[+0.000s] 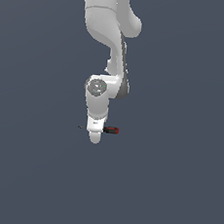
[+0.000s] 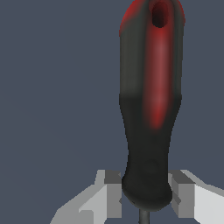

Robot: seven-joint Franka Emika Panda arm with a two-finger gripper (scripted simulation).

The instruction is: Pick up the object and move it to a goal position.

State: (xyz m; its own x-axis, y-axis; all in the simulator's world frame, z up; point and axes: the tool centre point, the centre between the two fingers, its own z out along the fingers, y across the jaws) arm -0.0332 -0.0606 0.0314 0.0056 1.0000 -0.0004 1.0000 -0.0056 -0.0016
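The screwdriver lies level, with its black-and-red handle toward the exterior view's right and its thin dark shaft tip poking out toward the left. My gripper points down over its middle. In the wrist view the handle stands upright near the middle of the picture. My gripper has its two grey fingers pressed against both sides of the handle's black base, where the shaft begins. The jaws are shut on it. Most of the shaft is hidden.
The plain dark grey floor spreads all around with no other object or edge in view. The white arm rises straight above the gripper.
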